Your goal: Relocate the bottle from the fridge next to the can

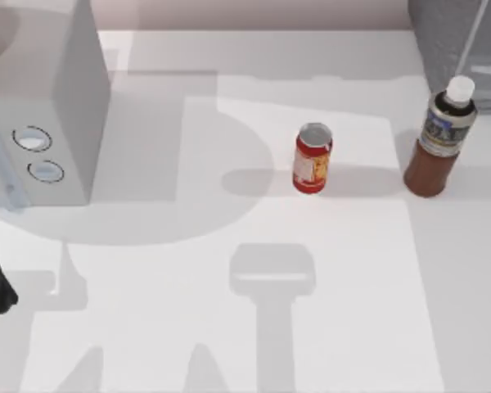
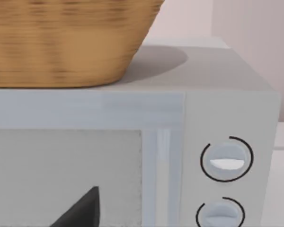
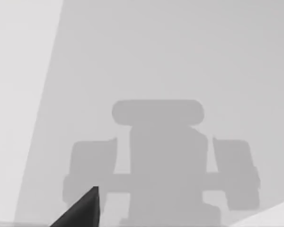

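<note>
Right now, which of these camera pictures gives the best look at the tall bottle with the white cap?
The top view: the bottle stands upright on the table at its right side, outside the fridge and apart from the can. The left wrist view faces a white knobbed appliance; the right wrist view faces shadowed table surface.

The table [image 1: 229,327] has a smooth, matt white top. The can [image 1: 313,159] looks like metal — a dull silver-grey lid over a red body wrapped in a yellow-white printed label with a slight sheen. The bottle [image 1: 440,137] has a smooth white plastic-looking cap, a dark neck, a blue-grey label that looks like paper, and a reddish-brown lower body. The fridge [image 1: 450,41] shows a mottled grey wall, rougher in look than the table, beside a pale see-through door panel. The white appliance [image 2: 227,94] has a smooth matt casing and two round knobs with a faint gloss. On top of it sits a basket [image 2: 66,38] — woven, tan, coarse-textured like wicker.
</note>
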Action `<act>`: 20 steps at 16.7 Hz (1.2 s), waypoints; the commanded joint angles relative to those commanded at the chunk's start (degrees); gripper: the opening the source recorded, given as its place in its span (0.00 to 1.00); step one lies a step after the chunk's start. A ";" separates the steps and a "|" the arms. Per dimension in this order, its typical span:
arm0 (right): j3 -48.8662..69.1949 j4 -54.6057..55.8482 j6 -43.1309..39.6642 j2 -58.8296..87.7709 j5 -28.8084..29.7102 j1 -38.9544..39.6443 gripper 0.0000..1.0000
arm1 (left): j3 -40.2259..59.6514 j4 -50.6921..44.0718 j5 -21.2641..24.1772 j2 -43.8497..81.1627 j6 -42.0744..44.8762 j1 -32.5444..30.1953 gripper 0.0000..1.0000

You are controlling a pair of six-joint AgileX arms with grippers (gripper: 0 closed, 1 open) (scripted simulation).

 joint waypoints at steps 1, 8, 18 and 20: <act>1.87 -0.79 -4.20 4.18 -2.21 -4.07 1.00 | 0.00 0.00 0.00 0.00 0.00 0.00 1.00; 16.13 -4.56 -46.56 46.65 -21.11 -41.48 1.00 | 0.00 0.00 0.00 0.00 0.00 0.00 1.00; 30.51 -0.49 -99.06 99.61 -43.96 -87.77 1.00 | 0.00 0.00 0.00 0.00 0.00 0.00 1.00; 31.62 0.49 -103.10 103.76 -46.15 -91.66 1.00 | 0.00 0.00 0.00 0.00 0.00 0.00 1.00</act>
